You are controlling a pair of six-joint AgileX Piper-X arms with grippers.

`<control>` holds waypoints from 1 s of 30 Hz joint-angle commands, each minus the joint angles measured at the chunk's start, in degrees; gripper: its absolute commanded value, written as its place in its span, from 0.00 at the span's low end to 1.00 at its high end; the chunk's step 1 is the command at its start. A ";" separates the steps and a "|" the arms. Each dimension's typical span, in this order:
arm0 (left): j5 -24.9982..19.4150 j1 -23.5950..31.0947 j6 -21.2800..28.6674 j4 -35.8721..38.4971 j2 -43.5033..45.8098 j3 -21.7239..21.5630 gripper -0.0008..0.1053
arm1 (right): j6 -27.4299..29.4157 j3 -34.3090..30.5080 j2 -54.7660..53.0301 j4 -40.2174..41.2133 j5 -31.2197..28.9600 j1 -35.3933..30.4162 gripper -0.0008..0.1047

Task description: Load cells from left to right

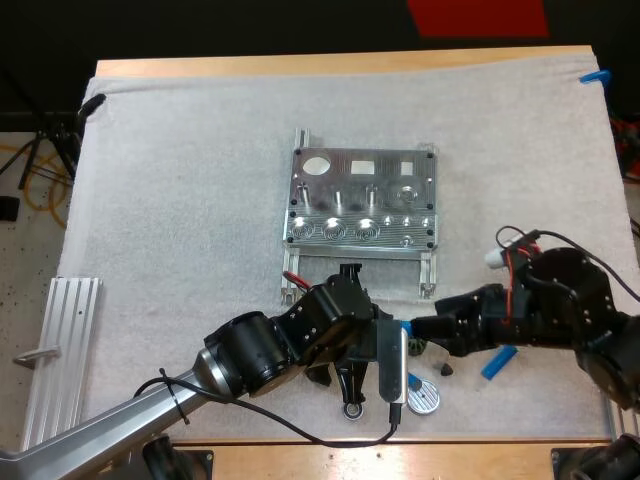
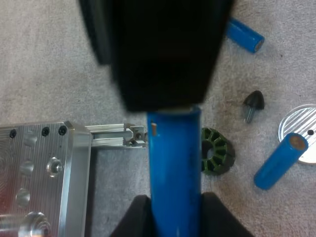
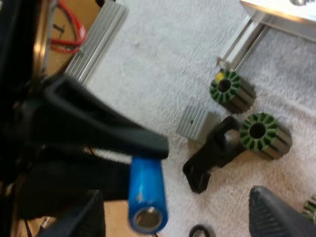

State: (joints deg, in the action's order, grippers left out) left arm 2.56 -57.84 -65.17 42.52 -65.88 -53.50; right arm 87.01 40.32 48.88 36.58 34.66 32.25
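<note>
Blue cell (image 2: 175, 163), a rigid, smooth cylinder judged light and apt to slip unless squeezed across its barrel, was pinched so by the fingers of the left gripper (image 2: 175, 210) near the fixture (image 1: 362, 200), the right gripper (image 1: 422, 330) standing spread at its free end.

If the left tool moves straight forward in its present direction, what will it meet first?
Probably the right tool: the blue cylinder that the left tool grips ends right at its dark body. Whether they touch is unclear.
</note>
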 commanded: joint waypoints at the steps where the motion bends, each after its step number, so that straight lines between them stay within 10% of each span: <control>1: -0.15 -0.18 -0.57 -0.76 0.15 -0.35 0.01 | 0.10 0.42 0.65 -1.21 0.68 0.10 0.58; 17: -0.15 -0.18 -0.57 -1.30 0.15 -0.35 0.01 | 0.10 0.42 6.27 -3.52 9.22 0.10 0.57; 30: 0.15 -0.18 -0.57 -3.47 0.15 -0.35 0.01 | 0.10 0.42 6.27 -4.54 10.16 0.10 0.07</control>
State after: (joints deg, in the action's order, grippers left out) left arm 2.68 -57.84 -65.34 39.72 -65.88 -53.50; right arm 86.71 40.32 55.20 32.98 44.27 32.25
